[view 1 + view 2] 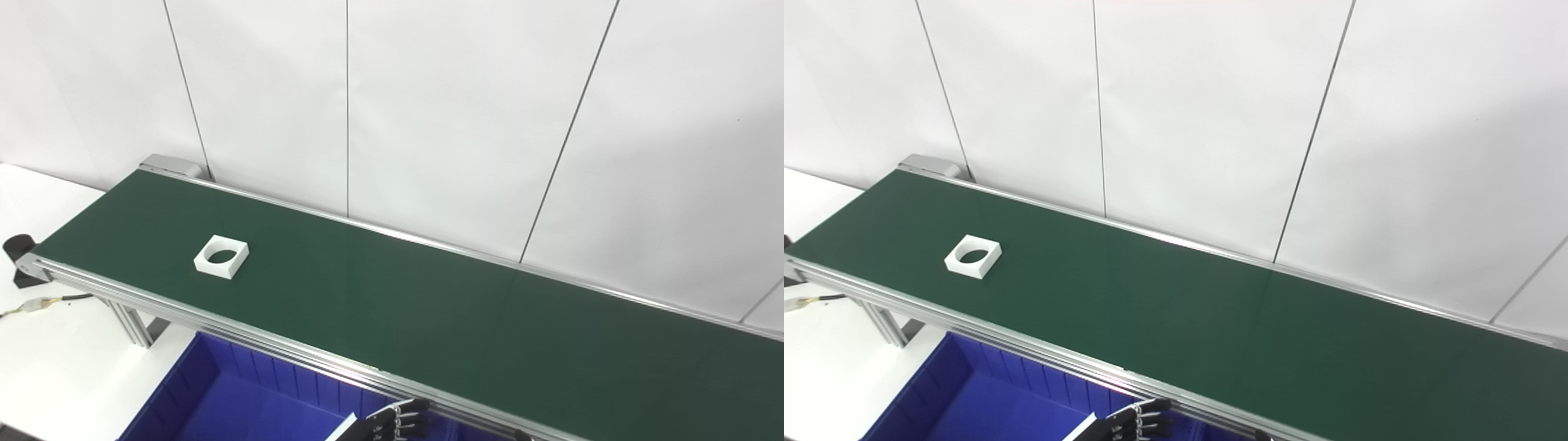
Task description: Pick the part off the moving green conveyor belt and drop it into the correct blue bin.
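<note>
Down at the bottom edge, one dark robot hand (pixel 395 422) peeks up just in front of the conveyor's near aluminium rail (pixel 257 340), hanging over the blue bin (pixel 202 392). Only the fingers (pixel 1145 419) show, loosely spread side by side with nothing between them, so it reads as empty and apart. Which arm it belongs to is hard to call from this sliver; it enters near the middle-left of the bottom edge, so I take it for the left. Only a dark tip of the right hand appears in both views.

Now the relation that matters: the white part (pixel 222 256) lies well up and to the left of that hand, out on the green conveyor belt (pixel 429 306), towards the belt's left end and about midway between the near and far rails. The rail stands between hand and part, so the reach has to go up over it and leftward across the belt.

As for the part itself: a flat, square white block with a big round hole through the middle, lying face-up, its corners turned a little against the belt's run. No long axis to speak of. Thin walls around that hole look like the natural pinch spot.
</note>
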`<state>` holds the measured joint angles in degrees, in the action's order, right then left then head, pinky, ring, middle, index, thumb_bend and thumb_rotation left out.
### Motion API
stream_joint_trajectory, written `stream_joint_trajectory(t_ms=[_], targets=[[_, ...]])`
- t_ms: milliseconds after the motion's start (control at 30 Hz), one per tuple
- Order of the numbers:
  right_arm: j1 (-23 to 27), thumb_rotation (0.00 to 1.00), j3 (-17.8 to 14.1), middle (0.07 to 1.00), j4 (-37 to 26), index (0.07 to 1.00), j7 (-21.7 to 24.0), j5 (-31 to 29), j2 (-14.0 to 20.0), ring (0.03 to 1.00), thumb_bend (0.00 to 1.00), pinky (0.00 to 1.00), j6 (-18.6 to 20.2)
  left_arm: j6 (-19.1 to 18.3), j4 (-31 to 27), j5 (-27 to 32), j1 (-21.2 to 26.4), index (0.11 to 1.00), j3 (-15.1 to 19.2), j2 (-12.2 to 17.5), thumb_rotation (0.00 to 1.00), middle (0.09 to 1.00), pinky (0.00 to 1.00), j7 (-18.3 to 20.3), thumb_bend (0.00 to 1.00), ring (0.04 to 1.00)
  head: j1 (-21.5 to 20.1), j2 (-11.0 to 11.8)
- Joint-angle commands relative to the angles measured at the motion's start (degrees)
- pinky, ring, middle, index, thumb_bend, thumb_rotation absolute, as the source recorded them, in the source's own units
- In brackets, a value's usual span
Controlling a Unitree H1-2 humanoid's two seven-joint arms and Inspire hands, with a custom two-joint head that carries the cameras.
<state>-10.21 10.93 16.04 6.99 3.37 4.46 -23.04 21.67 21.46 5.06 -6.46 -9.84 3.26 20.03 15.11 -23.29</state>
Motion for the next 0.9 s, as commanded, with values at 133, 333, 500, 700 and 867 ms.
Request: stream_joint_trajectory(t_ms=[133, 333, 500, 700, 867], targets=[[1.21, 0.28, -0.25, 0.877, 0.17, 0.925, 0.26, -0.62, -0.48, 0.836, 0.75, 0.79, -3.18, 2.39, -0.70, 0.95, 1.24, 0.861, 0.10, -0.47, 0.21, 0.819, 0.74, 0.30, 0.95, 0.799, 0.36, 0.40], [1.40, 0.25, -0.25, 0.883, 0.48, 0.930, 0.52, -1.18, -0.72, 0.847, 0.74, 0.80, -3.06, 2.97, -0.90, 0.38, 1.25, 0.862, -0.08, -0.22, 0.21, 0.820, 0.73, 0.29, 0.95, 0.804, 2.05, 1.43], [2.00, 0.24, -0.28, 0.880, 1.72, 0.934, 0.50, -0.98, -0.74, 0.846, 0.72, 0.81, -3.30, 3.13, -0.82, 0.52, 1.42, 0.851, -0.10, -0.16, 0.19, 0.816, 0.73, 0.41, 0.95, 0.792, 4.18, 2.96], [1.70, 0.22, -0.19, 0.900, 1.42, 0.947, 0.51, -1.21, -1.29, 0.862, 0.72, 0.85, -2.78, 2.57, -2.77, 0.78, 1.16, 0.843, -0.03, 0.76, 0.20, 0.802, 0.72, 0.86, 0.96, 0.783, 3.92, 3.16], [1.62, 0.23, -0.09, 0.902, 1.38, 0.950, 0.60, -1.05, -1.44, 0.866, 0.71, 0.85, -2.97, -0.99, -9.12, 0.96, 0.19, 0.819, -0.15, 1.85, 0.19, 0.796, 0.72, 1.12, 0.97, 0.780, 3.53, 2.99]])
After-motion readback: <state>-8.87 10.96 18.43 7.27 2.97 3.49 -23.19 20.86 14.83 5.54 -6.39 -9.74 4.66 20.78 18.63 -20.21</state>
